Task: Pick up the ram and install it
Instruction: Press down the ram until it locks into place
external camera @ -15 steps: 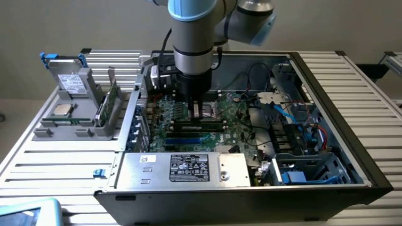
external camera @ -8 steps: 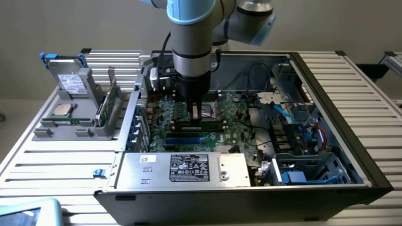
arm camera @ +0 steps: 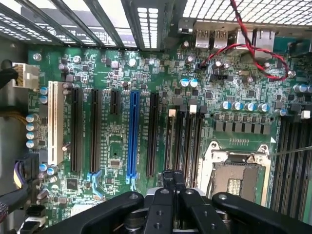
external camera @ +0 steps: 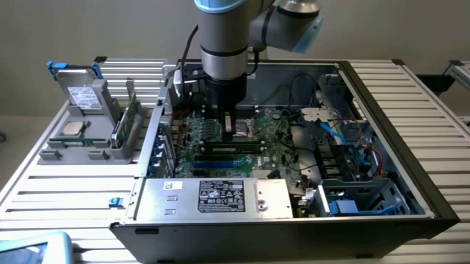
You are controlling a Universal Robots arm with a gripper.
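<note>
1. Step in hand, at a guess: seating rather than fetching. Reaching down into the open computer case (external camera: 411,181) on the counter (external camera: 66,187), with the arm (external camera: 224,60) planted over the middle of the motherboard (external camera: 276,137).
2. Jaws pressed together, clamped on nothing. Seen in the wrist view as two dark tips meeting just over the near end of the memory slots (arm camera: 187,139), beside the empty processor socket (arm camera: 239,178).
3. Ram (external camera: 233,146): apparently already standing in a slot, directly at 6 o'clock of the jaws in the exterior view and close under them. Cannot tell whether touching or just clear.
4. Look of it: long, thin, narrow, a dark row of chips along the upper part with a green strip of board beneath, lying level from 9 to 3 o'clock (no label legible).
5. Calls for, by judgement: straight downward pressure spread along the top edge, kept square to the slot, until the end latches close. Latch state too small to read.
6. Well away at 9 o'clock, outside the case: a grey rack (external camera: 81,151) holding another green stick (external camera: 123,125) upright on its edge, untouched.
</note>
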